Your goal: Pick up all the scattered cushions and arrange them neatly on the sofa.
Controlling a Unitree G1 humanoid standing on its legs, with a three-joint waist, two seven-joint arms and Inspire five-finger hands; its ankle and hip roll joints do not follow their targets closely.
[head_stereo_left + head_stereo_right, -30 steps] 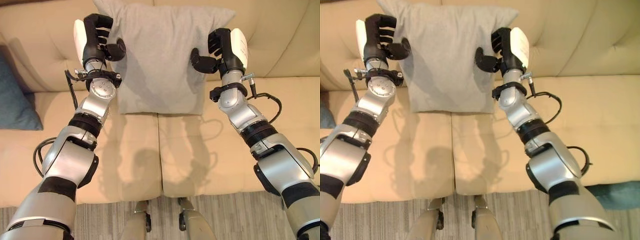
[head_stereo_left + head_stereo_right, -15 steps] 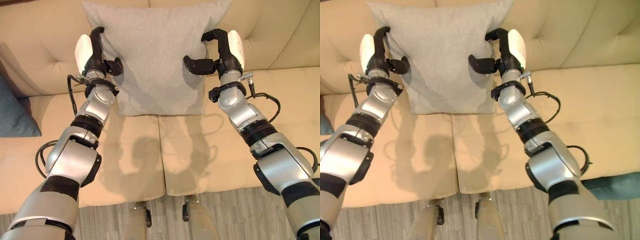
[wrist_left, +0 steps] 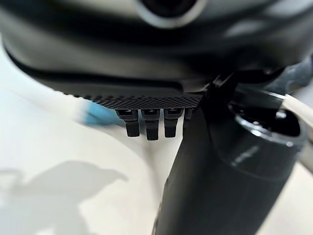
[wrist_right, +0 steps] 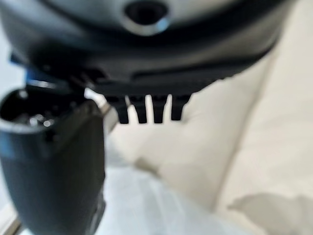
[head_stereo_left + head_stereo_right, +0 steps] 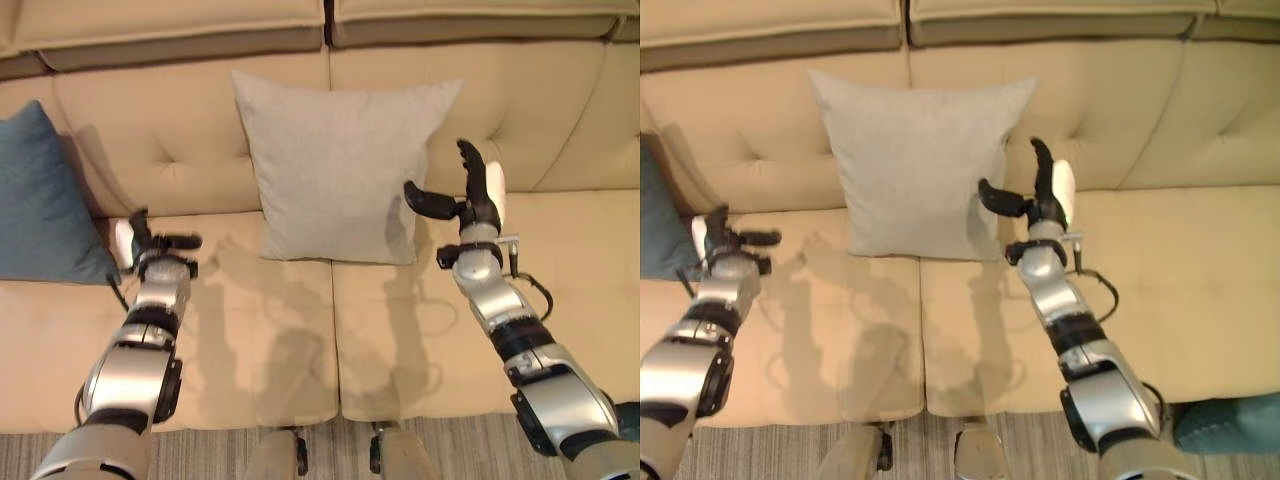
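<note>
Half a second ago clamped on the grey cushion (image 5: 343, 168) from both sides; now both let go and pulled back, with the whole view shifted too.

Left eye view: grey cushion propped upright against the sofa (image 5: 560, 120) backrest, lower edge on the seat straddling the seam between the two seat pads, touched by neither hand. Right hand (image 5: 473, 193) just beside its lower corner at 4 o'clock, fingers straight and pointing up, thumb stretched toward the cloth, clear of it, holding nothing. Left hand (image 5: 140, 239) well apart from the cushion at 8 o'clock, low over the seat, thumb straight out, fingers relaxed, empty. Blue cushion (image 5: 42, 198) leaning on the backrest at 9 o'clock, just beside that hand.

Right eye view: same layout; teal cushion (image 5: 1230, 425) down at 5 o'clock beyond the seat's front edge.

Left wrist view: fingers (image 3: 149, 125) straight in a row past the palm, nothing between them and the thumb, pale seat beyond, a sliver of blue past the fingertips.

Right wrist view: fingers (image 4: 146, 108) straight, spread from the thumb, grey cloth and cream upholstery beyond.
</note>
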